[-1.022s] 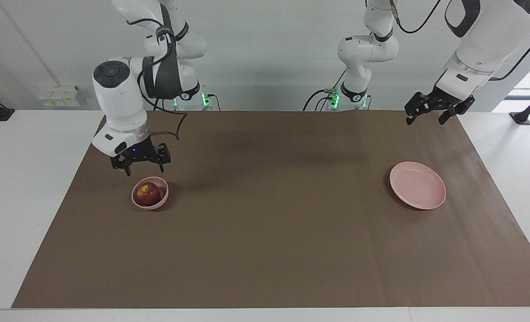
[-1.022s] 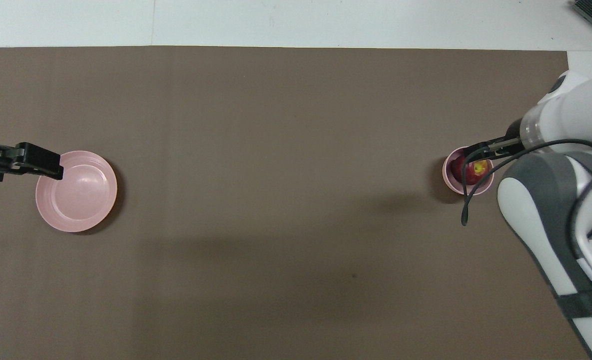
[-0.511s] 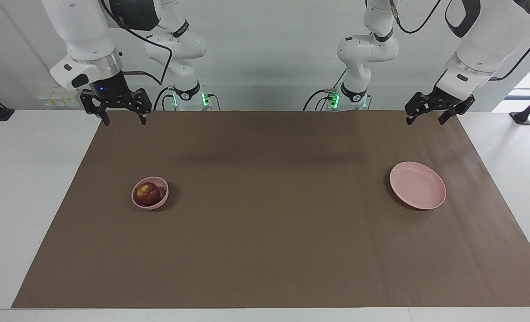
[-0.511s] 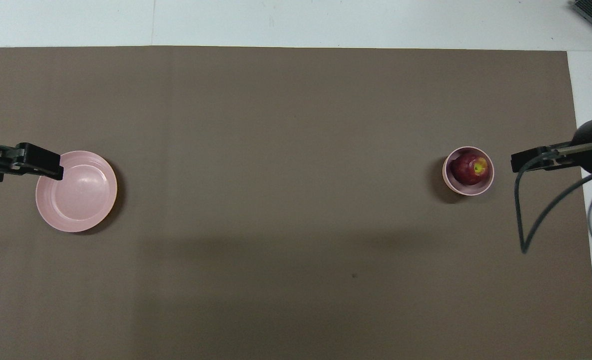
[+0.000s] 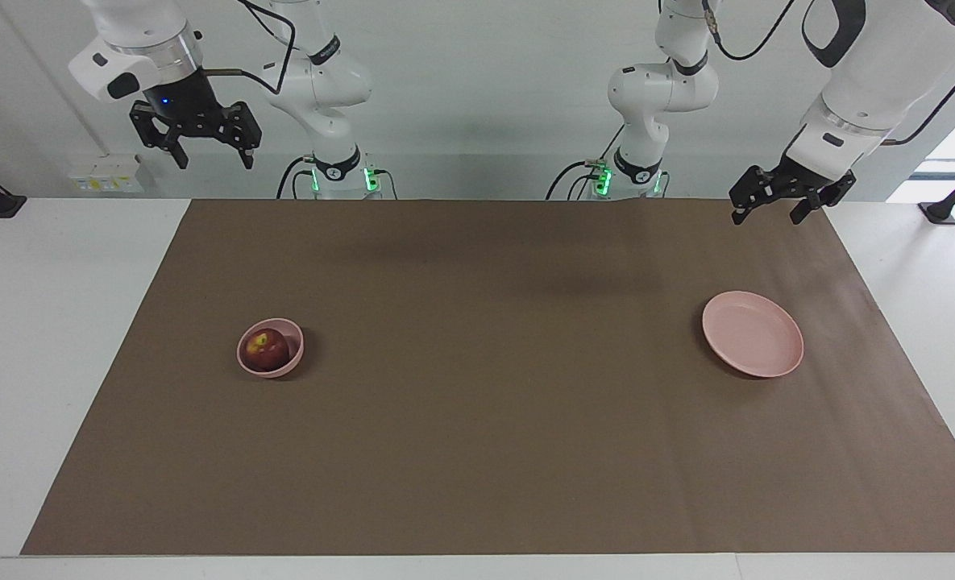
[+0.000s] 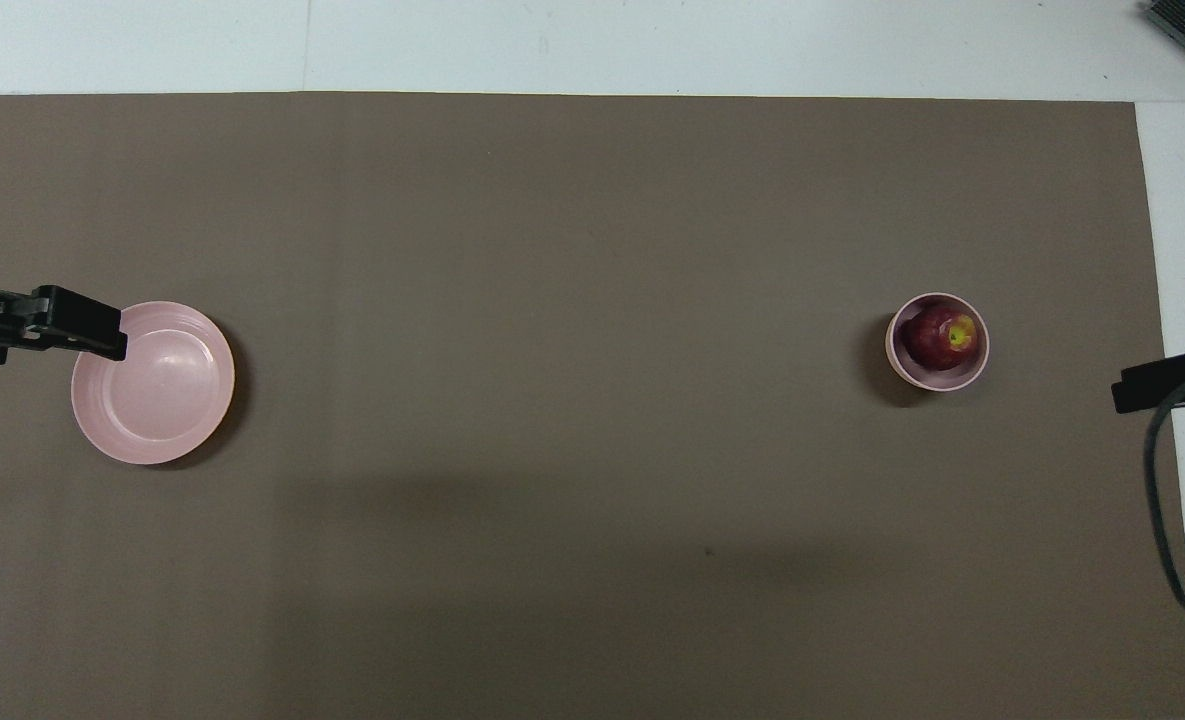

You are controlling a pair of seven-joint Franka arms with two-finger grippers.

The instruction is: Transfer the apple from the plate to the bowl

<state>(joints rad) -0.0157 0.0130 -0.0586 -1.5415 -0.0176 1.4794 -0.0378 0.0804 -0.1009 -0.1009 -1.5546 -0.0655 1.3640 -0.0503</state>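
The apple [image 5: 267, 348] looks firm, smooth and fairly light; its rounded flanks would be the place to take hold, with slip the likely risk. It is small and maroon, with a yellowish patch by the stem. It sits in the bowl [image 5: 293, 354], at nine o'clock from the plate [image 5: 787, 362] in the facing view. Both the left end effector [image 5: 770, 205] and the right end effector [image 5: 212, 153] hang released and hold nothing.
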